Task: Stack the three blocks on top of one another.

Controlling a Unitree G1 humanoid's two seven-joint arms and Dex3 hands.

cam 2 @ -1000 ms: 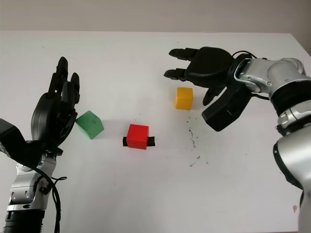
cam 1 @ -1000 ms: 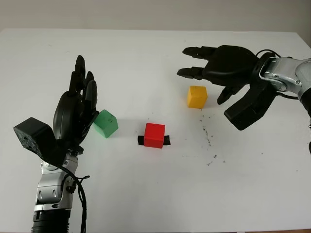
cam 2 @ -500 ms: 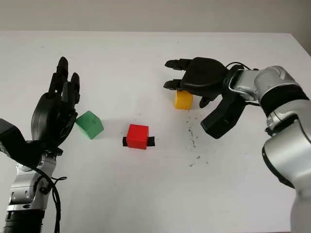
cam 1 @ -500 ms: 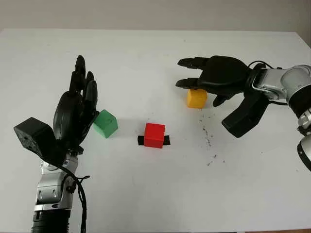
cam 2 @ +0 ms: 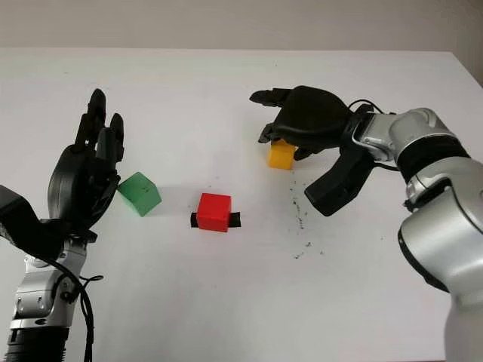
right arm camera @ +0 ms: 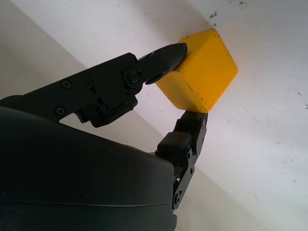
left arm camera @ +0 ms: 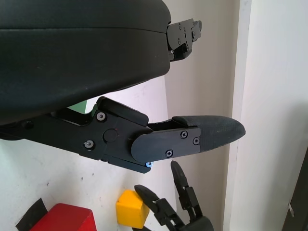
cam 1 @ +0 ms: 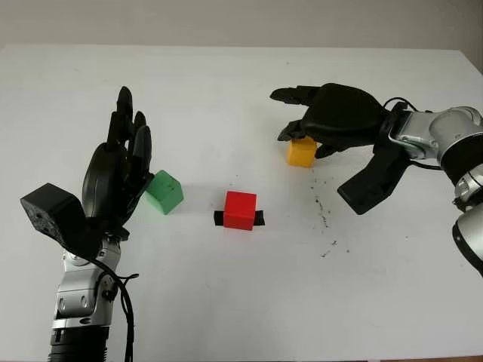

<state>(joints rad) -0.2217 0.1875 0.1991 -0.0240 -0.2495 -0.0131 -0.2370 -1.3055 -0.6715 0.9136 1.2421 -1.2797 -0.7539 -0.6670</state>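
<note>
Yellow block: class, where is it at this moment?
In the left eye view, the yellow block sits on the table's far right part, under the right hand, right of and beyond the red block.

- The red block point(cam 1: 240, 209) is a plain cube sitting flat on a strip of black tape point(cam 1: 259, 218) whose ends stick out from under it on both sides.
- The green block point(cam 1: 164, 191) is a cube on the table, turned at an angle, well to the left of the red block.
- The yellow block point(cam 1: 301, 152) is a cube standing beyond and to the right of the red block, well apart from it, with fingertips point(right arm camera: 171, 53) touching two of its sides.
</note>
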